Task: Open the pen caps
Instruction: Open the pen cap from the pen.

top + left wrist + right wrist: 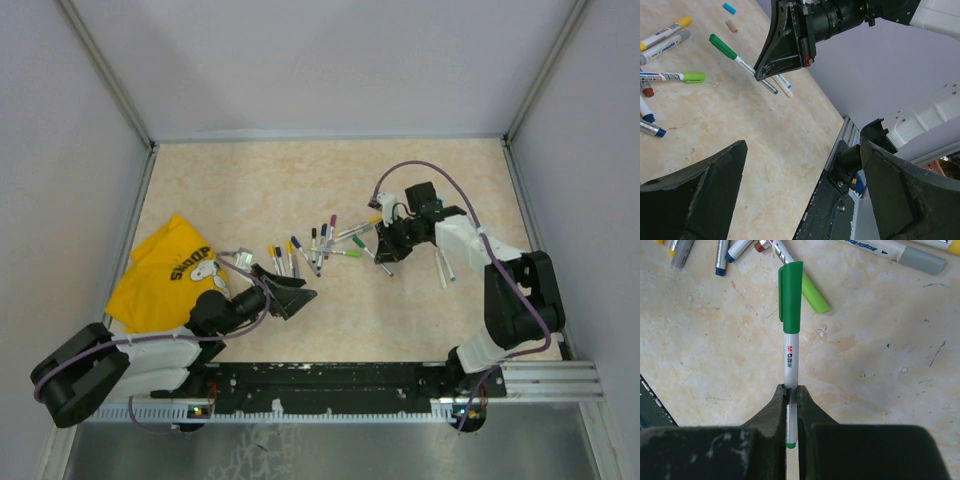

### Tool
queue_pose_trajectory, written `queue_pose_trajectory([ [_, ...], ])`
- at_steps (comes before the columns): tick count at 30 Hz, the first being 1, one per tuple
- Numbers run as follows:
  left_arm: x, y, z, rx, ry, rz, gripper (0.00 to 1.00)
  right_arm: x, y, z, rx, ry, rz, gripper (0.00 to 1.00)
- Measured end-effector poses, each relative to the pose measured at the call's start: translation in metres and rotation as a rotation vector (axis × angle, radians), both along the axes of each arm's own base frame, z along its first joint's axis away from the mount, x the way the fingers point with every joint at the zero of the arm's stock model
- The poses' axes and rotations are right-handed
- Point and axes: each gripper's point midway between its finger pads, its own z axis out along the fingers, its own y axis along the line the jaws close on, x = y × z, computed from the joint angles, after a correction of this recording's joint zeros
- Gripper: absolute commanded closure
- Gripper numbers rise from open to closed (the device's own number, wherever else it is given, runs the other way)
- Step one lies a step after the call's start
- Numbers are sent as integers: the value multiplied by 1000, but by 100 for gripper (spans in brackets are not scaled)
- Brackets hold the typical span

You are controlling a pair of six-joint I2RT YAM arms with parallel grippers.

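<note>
**Right claw grips a capped green pen; left claw gapes empty**

The beige marbled desk fills the walled cell. At its left side lies a crumpled yellow cloth with printed lettering.

The left claw is raised high, just right of the cloth and near the desk's front edge. Its fingers are spread wide with nothing between them. In its own wrist view, only bare desk and the front rail show inside the gap.

The right claw reaches in from the right side and points down at the desk. It is clamped tight on the white barrel of the green pen, near the pen's back end. The pen juts out ahead of the fingertips, and the green cap sits on its far tip. Whether the pen rests on the desk or hangs just above it cannot be told.

The other pens lie scattered at mid-desk between the two claws, with two more to the right of the right claw. A lime pen lies just beside the green cap.

Two loose caps lie apart from the pens, the blue cap and the brown cap.
</note>
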Motion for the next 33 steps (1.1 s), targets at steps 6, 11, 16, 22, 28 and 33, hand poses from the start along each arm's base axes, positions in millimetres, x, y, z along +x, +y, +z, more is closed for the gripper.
queue_pose_trajectory([
  [6, 0, 0, 0, -7, 12, -1, 1, -2, 2, 1, 14, 4, 9, 100],
  [11, 0, 0, -1, -6, 18, -1, 1, -2, 3, 2, 21, 6, 13, 100],
  [16, 1, 0, -4, -1, 26, -1, 1, -3, 5, 2, 22, 5, 19, 100],
  [22, 1, -1, -5, 1, 29, 0, 1, -4, 6, 2, 24, 3, 28, 100],
  [28, 2, -2, -9, 10, 39, 0, 1, -4, 7, 3, 27, 4, 31, 100],
  [33, 5, -2, -12, 15, 48, 6, 1, -5, 9, 3, 35, 5, 36, 100],
])
